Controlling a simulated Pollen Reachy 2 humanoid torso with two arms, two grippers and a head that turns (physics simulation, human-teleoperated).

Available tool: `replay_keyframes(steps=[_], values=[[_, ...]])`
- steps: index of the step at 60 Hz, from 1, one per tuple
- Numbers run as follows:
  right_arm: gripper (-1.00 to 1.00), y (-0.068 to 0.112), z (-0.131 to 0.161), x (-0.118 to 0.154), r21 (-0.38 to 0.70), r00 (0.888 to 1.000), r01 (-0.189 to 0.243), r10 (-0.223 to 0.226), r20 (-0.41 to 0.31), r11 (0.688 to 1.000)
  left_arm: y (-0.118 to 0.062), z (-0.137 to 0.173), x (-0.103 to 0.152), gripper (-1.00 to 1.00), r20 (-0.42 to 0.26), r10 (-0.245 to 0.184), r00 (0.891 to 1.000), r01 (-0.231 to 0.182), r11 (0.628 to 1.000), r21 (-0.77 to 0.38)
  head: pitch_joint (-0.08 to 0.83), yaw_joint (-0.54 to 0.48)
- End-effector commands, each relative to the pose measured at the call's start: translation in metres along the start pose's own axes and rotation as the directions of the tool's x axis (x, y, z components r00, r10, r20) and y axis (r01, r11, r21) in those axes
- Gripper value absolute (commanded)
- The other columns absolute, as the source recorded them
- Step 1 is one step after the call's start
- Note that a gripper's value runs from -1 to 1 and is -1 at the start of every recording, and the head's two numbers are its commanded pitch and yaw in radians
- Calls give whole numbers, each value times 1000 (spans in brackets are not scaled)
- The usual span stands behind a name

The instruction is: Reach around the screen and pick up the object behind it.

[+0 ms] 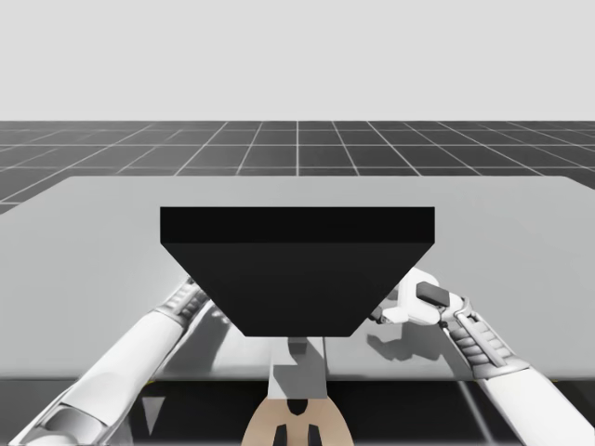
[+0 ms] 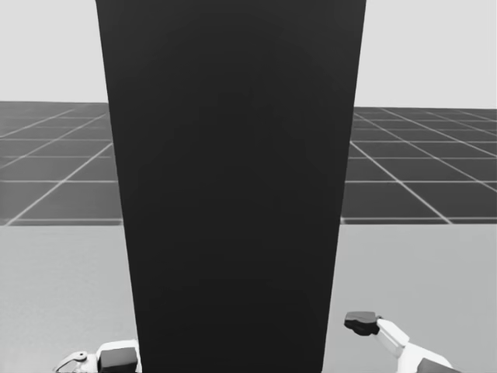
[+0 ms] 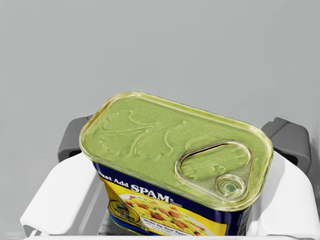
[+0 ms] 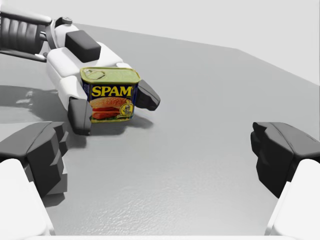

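Note:
A blue and yellow rectangular can [image 3: 175,160] with a gold pull-tab lid sits between the fingers of my left gripper [image 3: 182,140], whose dark pads [image 3: 75,137] press it from both sides. From the right wrist view, the same can [image 4: 111,95] stands on the grey table, held in my left gripper [image 4: 114,107]. My right gripper [image 4: 160,160] is open with nothing in it, some way short of the can. The black screen [image 1: 297,269] hides the can and my left hand in the high view. My right gripper [image 1: 418,302] is by the screen's right edge.
The black screen [image 2: 233,194] stands tall across the middle of the head view, with my left gripper [image 2: 116,357] and right gripper [image 2: 361,322] at its two lower sides. The grey table [image 1: 93,242] stretches wide around the screen.

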Motion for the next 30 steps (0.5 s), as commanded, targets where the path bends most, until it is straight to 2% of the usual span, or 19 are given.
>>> replay_keyframes(steps=[1, 16, 30], values=[[-1000, 0, -1, 0, 10, 1000, 0, 0, 28, 1000, 16, 44, 8, 1000, 19, -15, 1000, 14, 998, 59, 191, -35], [-1000, 0, -1, -1, 11, 1000, -6, 6, 23, 1000, 25, 94, 14, 1000, 31, -32, 999, 27, 986, 165, 181, -22], [-1000, 0, -1, -1, 11, 1000, -12, 12, 21, 1000, 37, 114, 33, 1000, 46, -67, 997, 55, 973, 224, 171, -22]])
